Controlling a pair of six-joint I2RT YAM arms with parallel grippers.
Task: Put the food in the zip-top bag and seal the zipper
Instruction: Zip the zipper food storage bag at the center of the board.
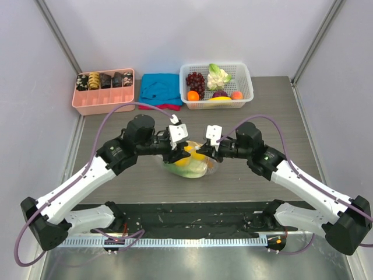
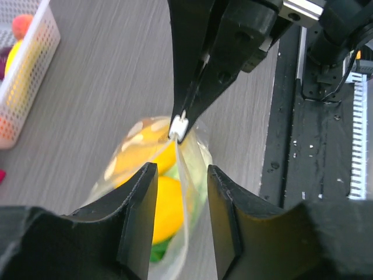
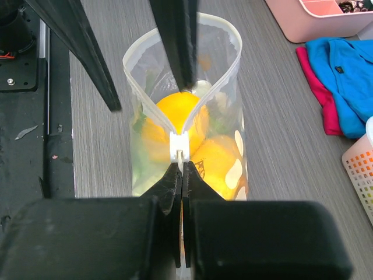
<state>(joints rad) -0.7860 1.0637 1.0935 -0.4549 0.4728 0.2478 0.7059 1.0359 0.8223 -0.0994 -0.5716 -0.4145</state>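
On the table (image 1: 145,181), your food (image 3: 175,114) sits in the bag (image 3: 230,46); right gripper (image 3: 180,169) clamped on the zipper (image 3: 179,146), left gripper (image 2: 182,172) jaws apart (mouth gapes, sealing not done).

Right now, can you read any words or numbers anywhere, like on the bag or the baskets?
There are no words, numbers or signs to read in any view.
The zip-top bag has only white oval dots on it, no letters.
The pink tray and the white lattice basket show no labels.
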